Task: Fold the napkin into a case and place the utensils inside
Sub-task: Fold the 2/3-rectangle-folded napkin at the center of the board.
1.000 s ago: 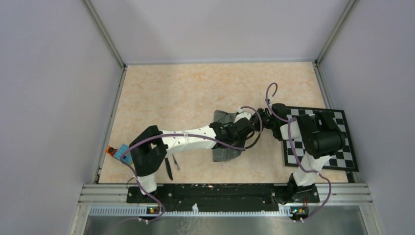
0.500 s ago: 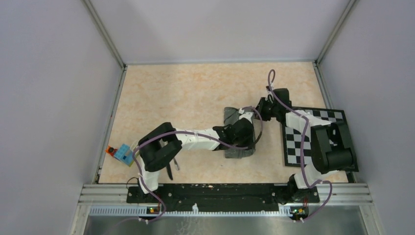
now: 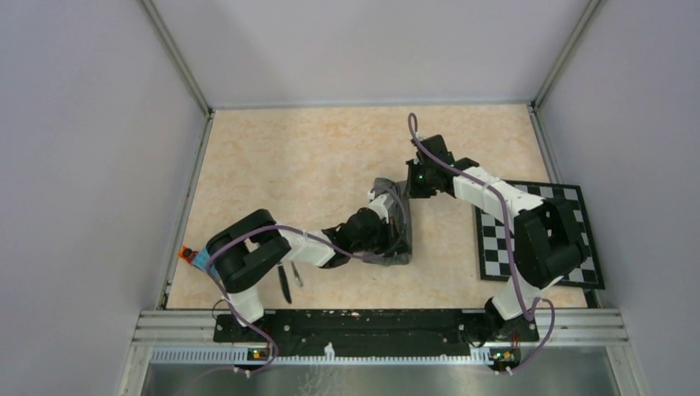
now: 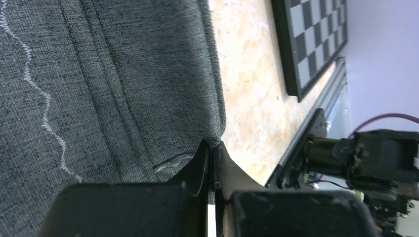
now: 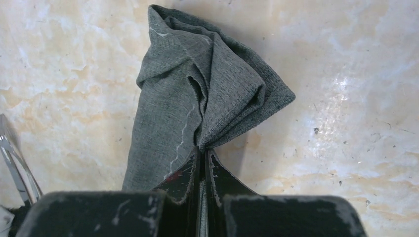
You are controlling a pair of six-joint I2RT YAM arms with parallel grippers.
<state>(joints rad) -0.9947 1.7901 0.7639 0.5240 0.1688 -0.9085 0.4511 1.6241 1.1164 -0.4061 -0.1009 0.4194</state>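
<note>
The dark grey napkin [image 3: 398, 224] lies as a narrow, creased strip at mid-table, running from far to near. My left gripper [image 3: 386, 241] is shut on its near part; in the left wrist view the jaws [image 4: 212, 148] pinch a folded edge of the cloth [image 4: 123, 84]. My right gripper [image 3: 411, 186] is shut on the far end; in the right wrist view [image 5: 202, 150] the bunched cloth [image 5: 197, 94] fans out from the closed jaws. The knife [image 3: 285, 285] and fork [image 3: 296, 275] lie near the front edge, partly under my left arm.
The black-and-white checkered board [image 3: 569, 239] lies at the right, also in the left wrist view [image 4: 311, 39]. A small orange and blue object [image 3: 201, 256] sits at the left edge. Metal rails run along the front [image 3: 371, 330]. Walls enclose three sides.
My right gripper rose a little with the napkin's far end. My left gripper turned nearly in place. The cloth went from bunched to a narrower strip.
</note>
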